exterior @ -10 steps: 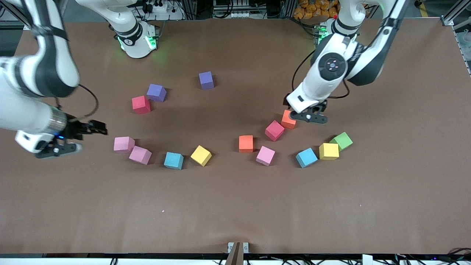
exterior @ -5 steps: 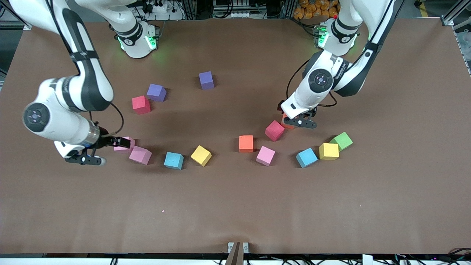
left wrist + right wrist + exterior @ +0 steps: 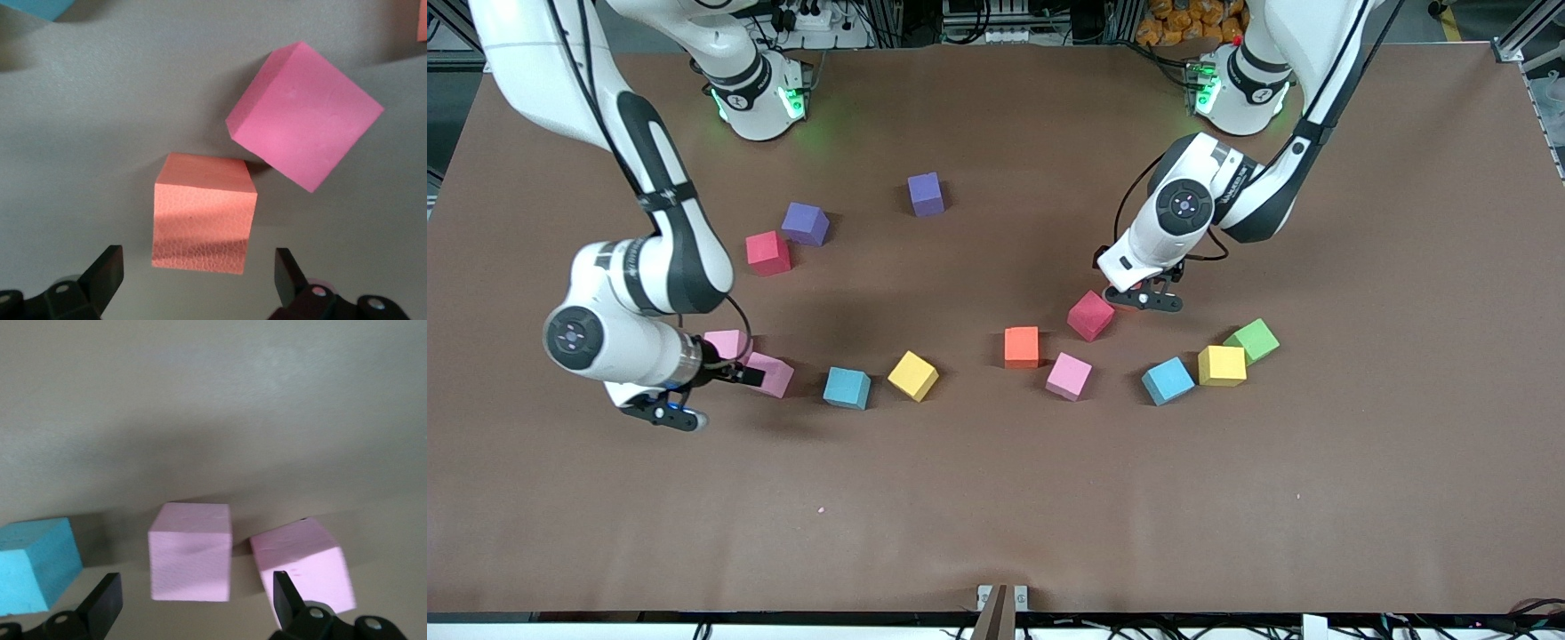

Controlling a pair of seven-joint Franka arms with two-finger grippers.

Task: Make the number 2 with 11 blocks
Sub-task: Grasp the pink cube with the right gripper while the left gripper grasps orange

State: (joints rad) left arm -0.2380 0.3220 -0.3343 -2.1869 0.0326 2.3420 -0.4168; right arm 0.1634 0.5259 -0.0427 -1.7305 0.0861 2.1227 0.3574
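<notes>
Foam cubes lie scattered, no digit begun. Left gripper (image 3: 195,280) gapes over the orange foam cube (image 3: 203,213) to straddle it; right gripper (image 3: 193,603) gapes likewise over a pale pink foam cube (image 3: 191,550).

High front view, two close wrist views

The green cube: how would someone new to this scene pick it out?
Look toward the left arm's end of the table, where a short row of three cubes lies. The green cube ends it, touching a yellow cube, with a blue cube next. It is the only green one.

White jointed arms, black bands and cables, green-lit bases
</notes>
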